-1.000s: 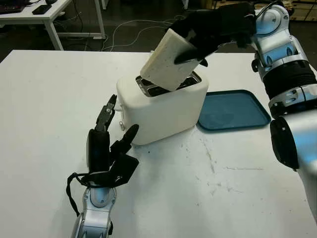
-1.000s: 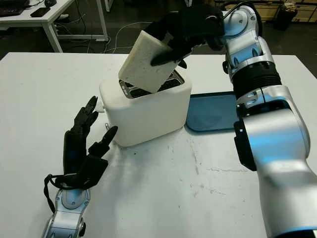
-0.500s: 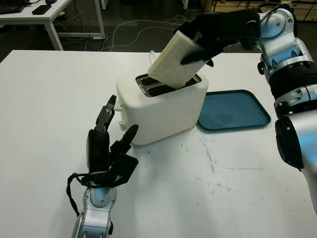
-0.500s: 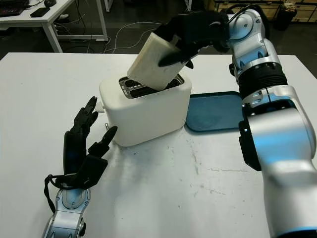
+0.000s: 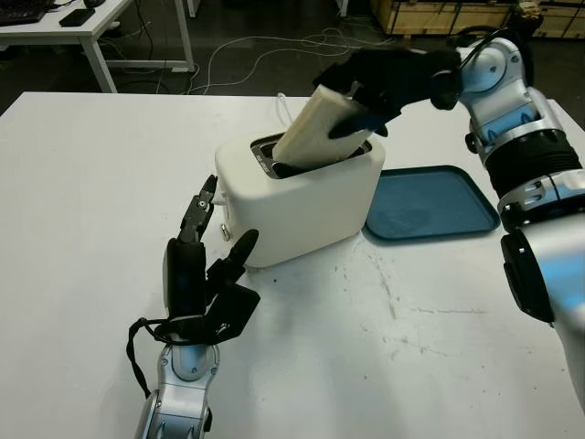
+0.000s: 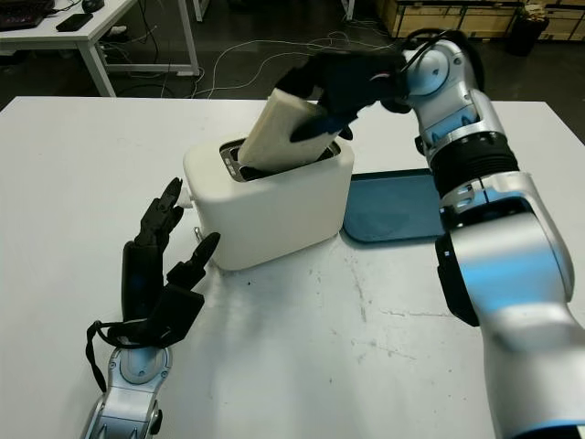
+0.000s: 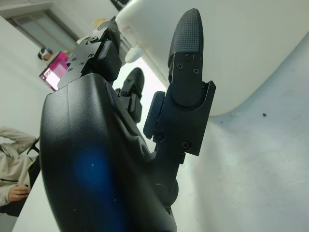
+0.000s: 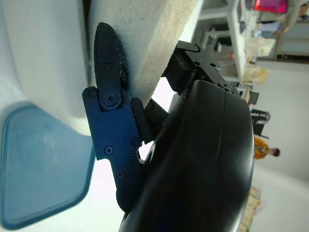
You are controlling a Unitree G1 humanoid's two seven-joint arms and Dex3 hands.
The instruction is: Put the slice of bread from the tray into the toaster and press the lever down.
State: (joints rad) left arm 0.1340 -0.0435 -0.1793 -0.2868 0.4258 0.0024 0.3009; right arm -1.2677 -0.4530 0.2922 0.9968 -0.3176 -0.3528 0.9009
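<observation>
A white two-slot toaster (image 5: 302,201) stands mid-table. My right hand (image 5: 370,87) is shut on the pale slice of bread (image 5: 311,128), which tilts with its lower end inside a toaster slot; the right wrist view has the bread (image 8: 149,43) pinched beside the toaster's wall (image 8: 43,58). The blue tray (image 5: 430,203) lies to the right of the toaster. My left hand (image 5: 203,274) is open, upright above the table just in front of the toaster's left side, near the small lever (image 5: 225,232).
The white table (image 5: 82,201) has free room to the left and in front. Cables and a second table (image 5: 91,27) lie beyond the far edge. A person (image 7: 12,164) sits in the background of the left wrist view.
My right hand has lowered the bread and turned it steeper, so its lower end now sits in the toaster slot. The left hand has stayed put.
</observation>
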